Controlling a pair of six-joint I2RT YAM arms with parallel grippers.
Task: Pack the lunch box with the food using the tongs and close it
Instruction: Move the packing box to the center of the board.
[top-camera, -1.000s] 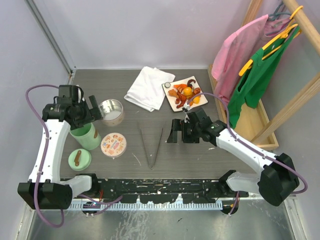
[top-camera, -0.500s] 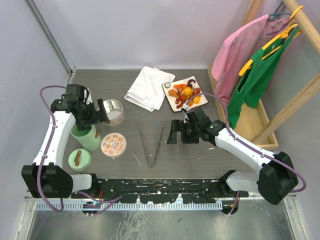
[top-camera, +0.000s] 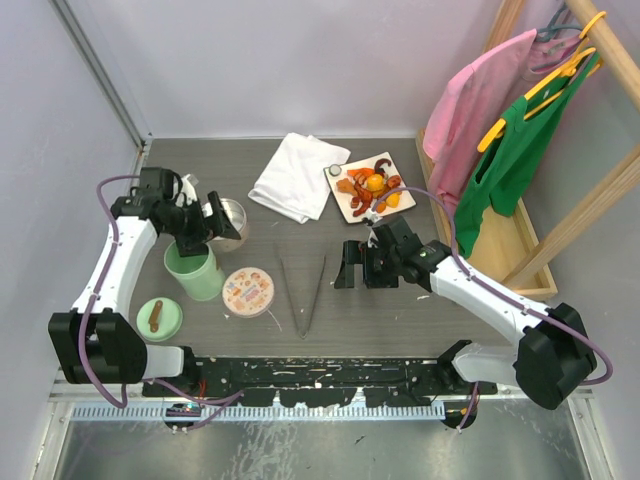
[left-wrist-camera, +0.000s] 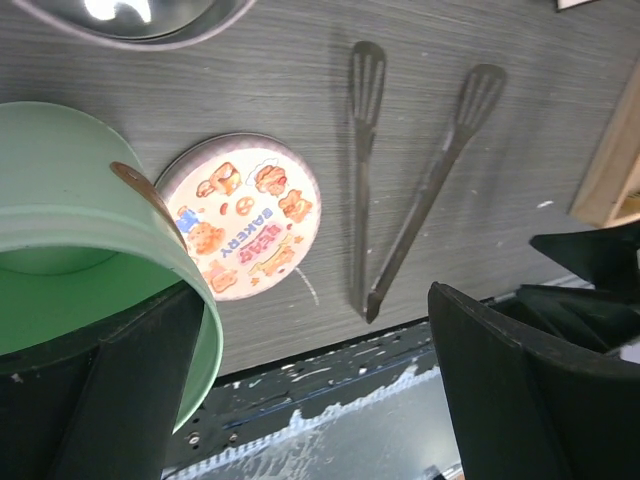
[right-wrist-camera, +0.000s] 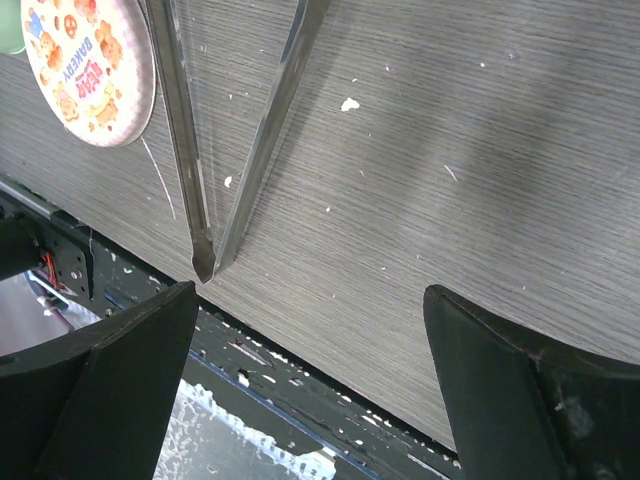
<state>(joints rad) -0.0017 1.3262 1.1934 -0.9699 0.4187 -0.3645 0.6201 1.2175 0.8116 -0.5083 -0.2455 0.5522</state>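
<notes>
Top external shows the table closed in by walls on the left and far sides. A wooden rack stands on the right, and a black rail runs along the near edge. The widest bare stretch is the near right of the table, under the right arm.

The tongs lie flat in the near middle, with the joint toward the near edge and the tips pointing far. A printed round lid lies just left of them.

The food is heaped on a white plate at the far right centre, beside a white cloth. The green lunch box stands upright and open on the left. Its mint-green lid lies nearer and further left. A steel bowl sits just beyond the box.

The left arm bows in along the left wall. The left gripper is low over the box's far rim with its jaws spread wide. In the left wrist view the rim shows right beside one finger, though contact cannot be told.

The right arm reaches leftward from its base. The right gripper is low, just right of the tongs, with its jaws spread wide and nothing between them.
</notes>
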